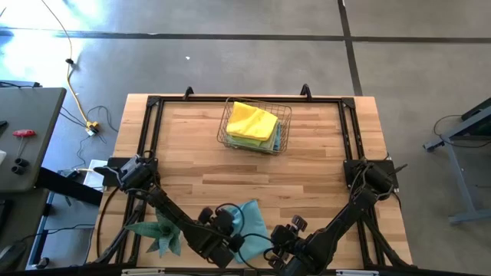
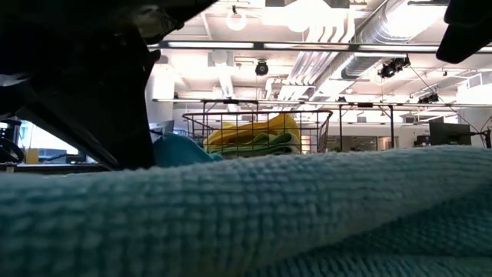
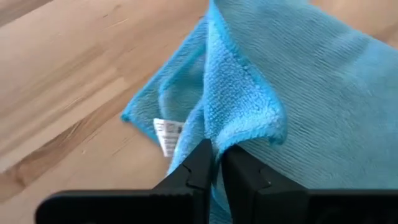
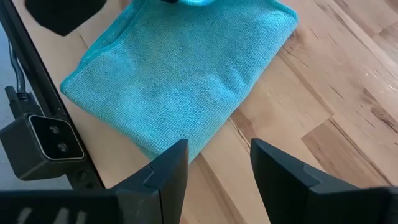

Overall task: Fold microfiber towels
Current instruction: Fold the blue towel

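One blue towel (image 1: 249,218) lies at the table's (image 1: 307,165) near edge, partly hidden by the arms. Left gripper (image 3: 216,163) pinches its raised fold; right gripper (image 4: 219,163) hovers beside, jaws apart. Folded towels (image 1: 252,123) fill the far basket (image 1: 285,132).

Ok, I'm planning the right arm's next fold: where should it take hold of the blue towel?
Probably the free corner of the blue towel nearest the open right gripper, approached from above. That edge lies flat on the table, while the left gripper pinches the raised fold opposite.
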Robot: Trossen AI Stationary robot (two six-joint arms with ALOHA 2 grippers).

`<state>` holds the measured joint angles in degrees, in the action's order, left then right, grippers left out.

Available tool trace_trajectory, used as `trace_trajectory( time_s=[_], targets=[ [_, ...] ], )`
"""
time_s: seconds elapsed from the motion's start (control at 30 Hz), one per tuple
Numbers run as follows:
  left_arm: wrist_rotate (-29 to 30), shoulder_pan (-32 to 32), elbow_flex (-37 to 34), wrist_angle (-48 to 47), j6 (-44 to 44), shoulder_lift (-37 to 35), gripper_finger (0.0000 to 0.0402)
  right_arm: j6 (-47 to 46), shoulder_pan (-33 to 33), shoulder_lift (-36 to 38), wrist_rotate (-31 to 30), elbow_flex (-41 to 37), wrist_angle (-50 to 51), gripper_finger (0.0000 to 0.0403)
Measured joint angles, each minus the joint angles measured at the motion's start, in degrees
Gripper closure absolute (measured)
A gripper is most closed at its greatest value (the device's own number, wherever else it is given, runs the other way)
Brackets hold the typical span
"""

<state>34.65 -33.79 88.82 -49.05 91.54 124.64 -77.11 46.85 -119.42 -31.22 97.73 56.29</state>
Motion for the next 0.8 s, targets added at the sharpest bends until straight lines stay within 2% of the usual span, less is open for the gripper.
trace_trajectory(
  time_s=[0.2,0.5,0.63,0.8],
  targets=[
    [-0.2,-0.1,0.0,-2.4,10.3,0.0,0.0399,0.0,0.0,0.0,-0.8,0.0,-0.1,0.0236],
    [-4.3,0.4,0.0,-3.8,9.3,0.0,0.0391,0.0,-0.2,0.0,-1.4,0.0,-0.5,0.0236],
    [-4.7,0.9,0.0,-6.5,13.1,0.0,0.0377,0.0,-0.2,0.0,-1.4,0.0,-0.8,0.0236],
    [-7.1,2.0,0.0,-6.7,10.2,0.0,0.0347,0.2,-0.2,0.1,-1.4,0.0,-1.0,0.0236]
  ],
)
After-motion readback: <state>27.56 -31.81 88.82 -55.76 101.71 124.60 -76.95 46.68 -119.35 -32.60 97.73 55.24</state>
